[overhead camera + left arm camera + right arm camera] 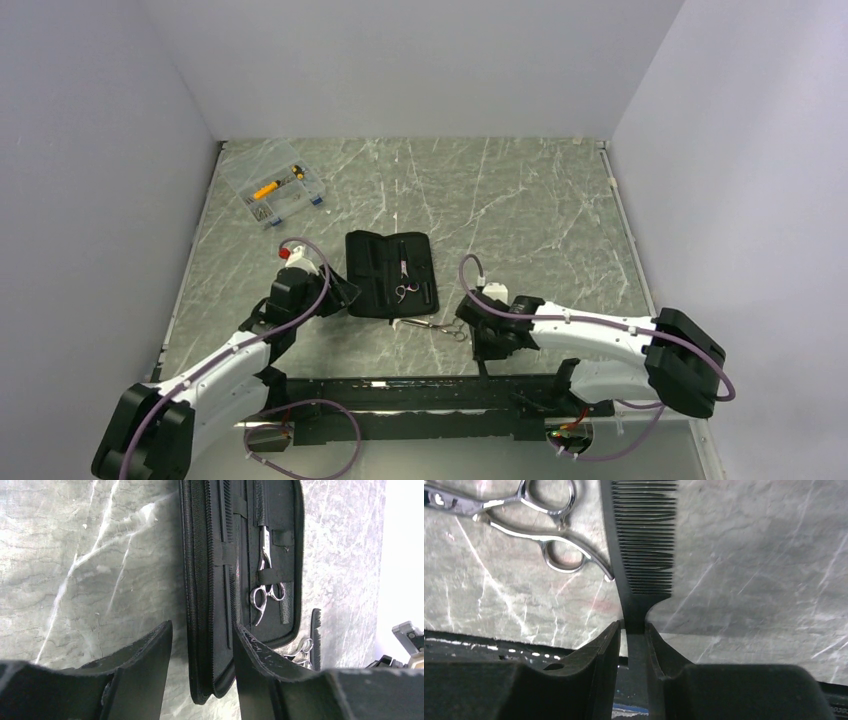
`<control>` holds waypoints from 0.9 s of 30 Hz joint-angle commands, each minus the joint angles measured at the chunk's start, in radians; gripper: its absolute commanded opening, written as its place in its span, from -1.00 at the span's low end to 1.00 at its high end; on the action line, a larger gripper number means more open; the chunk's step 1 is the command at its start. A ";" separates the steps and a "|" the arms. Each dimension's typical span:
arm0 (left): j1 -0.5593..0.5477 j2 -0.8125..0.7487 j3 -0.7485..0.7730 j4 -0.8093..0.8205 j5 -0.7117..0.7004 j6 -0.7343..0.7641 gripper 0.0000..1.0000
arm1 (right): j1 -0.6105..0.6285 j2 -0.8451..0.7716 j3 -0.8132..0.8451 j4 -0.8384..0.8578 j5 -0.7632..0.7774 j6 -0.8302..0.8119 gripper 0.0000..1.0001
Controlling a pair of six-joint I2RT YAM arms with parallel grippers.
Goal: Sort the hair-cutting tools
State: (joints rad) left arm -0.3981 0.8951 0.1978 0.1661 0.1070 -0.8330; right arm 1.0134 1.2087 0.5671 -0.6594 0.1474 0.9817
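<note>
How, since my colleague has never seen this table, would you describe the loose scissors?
Find the open black case mid-table. Just off its near edge, toward the right arm, the loose scissors lie on the marbled tabletop. Unlike the other pair, strapped inside the case, they sit beside the black comb.

Counts: black zip case (365, 270) 1, table centre. Scissors 2: cased scissors (403, 280), plus loose scissors (447, 329) at 5 o'clock off the case. Combs at least 2. Clear parts box (290, 205) 1, at 10 o'clock from the case. Yellow parts (266, 188) inside it: 2 discernible.
</note>
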 commanded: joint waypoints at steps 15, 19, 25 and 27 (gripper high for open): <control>-0.003 -0.080 -0.016 -0.029 -0.038 -0.006 0.08 | 0.192 -0.043 0.010 -0.154 0.041 0.229 -0.14; -0.003 -0.084 -0.022 -0.026 -0.043 -0.006 0.09 | 0.193 -0.039 -0.005 -0.119 0.019 0.234 -0.14; -0.002 -0.079 -0.031 -0.019 -0.041 -0.008 0.08 | 0.197 0.017 -0.003 -0.070 -0.002 0.225 -0.24; -0.003 -0.082 -0.031 -0.022 -0.043 -0.005 0.08 | 0.201 0.025 0.005 -0.073 0.000 0.224 -0.30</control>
State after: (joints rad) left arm -0.3981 0.8242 0.1764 0.1303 0.0803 -0.8337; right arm 1.2026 1.2034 0.5598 -0.7597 0.1551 1.1900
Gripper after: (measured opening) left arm 0.540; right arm 0.376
